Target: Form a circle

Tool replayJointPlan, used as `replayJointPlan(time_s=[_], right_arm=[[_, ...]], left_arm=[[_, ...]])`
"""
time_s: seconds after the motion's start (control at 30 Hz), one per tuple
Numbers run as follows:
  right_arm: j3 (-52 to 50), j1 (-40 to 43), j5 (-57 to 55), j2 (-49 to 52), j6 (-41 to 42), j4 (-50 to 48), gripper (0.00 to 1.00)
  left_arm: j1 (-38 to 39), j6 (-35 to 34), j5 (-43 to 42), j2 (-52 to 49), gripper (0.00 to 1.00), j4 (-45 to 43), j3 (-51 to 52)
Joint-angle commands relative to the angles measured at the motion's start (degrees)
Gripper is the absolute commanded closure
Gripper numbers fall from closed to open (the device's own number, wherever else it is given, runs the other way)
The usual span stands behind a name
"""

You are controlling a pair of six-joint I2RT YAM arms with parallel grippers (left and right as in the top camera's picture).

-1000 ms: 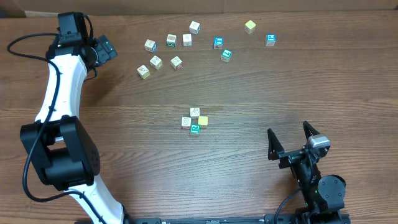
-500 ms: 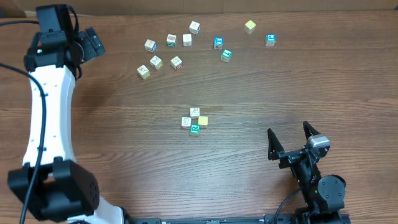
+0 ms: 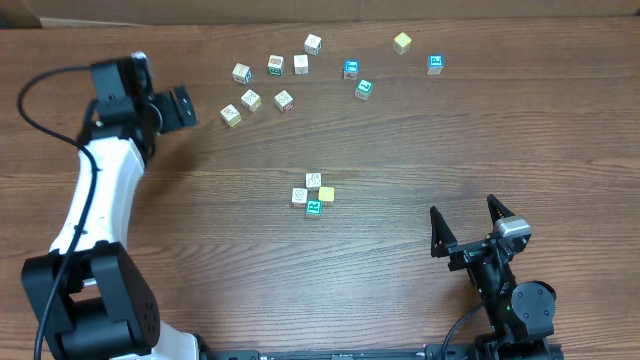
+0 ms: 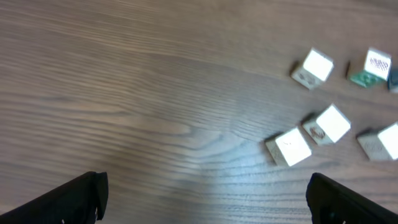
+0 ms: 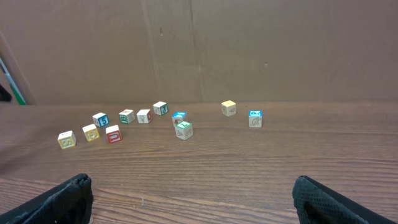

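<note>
Fetching looks to be the step in hand. The left gripper [image 3: 188,108] hangs over bare table [image 3: 420,150] at the far left, its jaws spread wide and holding nothing. It is near the tan cube [image 3: 231,116] at the left end of the loose scatter [image 3: 301,64]. The right gripper [image 3: 464,208] is held up at the near right edge, its fingers parted and empty too, well apart from every cube.

The circle [image 3: 313,194] lies mid-table, between the two arms. It is a tight clump of four: a whitish cube at the far side, a red-marked white one to the left, a yellow one to the right and a teal-marked one nearest me. They are touching or all but touching. I'd call that a small start rather than a finished ring, since most of the cubes are strung along the far side.

My next move, I judge, is to bring the left claw nearer me, toward the left of the clump, leaving that tan cube where it is. Its neighbours sit just beside it in the wrist view, so I need to move off cleanly — no sweeping.

The cubes look hard and sharp-edged, with printed pictures framed in colour. They should grip well but slide easily on this tabletop — smooth wood grain with a slight sheen.
</note>
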State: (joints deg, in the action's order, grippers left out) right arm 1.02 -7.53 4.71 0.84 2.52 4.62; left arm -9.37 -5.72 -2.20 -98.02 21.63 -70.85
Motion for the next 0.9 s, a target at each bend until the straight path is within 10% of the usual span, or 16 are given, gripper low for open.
replayJointPlan(time_s=[0.0,0.87], right_arm=[[-0.57,0.22,0.35,-0.68,-0.46,-0.24,0.00],[-0.57,0.22,0.35,-0.68,-0.46,-0.22,0.00]], left_arm=[[0.28,4.17,-5.62,2.56,0.01,-3.50,6.34],[0.28,9.86,-6.23,28.65,0.00,-38.53,54.71]])
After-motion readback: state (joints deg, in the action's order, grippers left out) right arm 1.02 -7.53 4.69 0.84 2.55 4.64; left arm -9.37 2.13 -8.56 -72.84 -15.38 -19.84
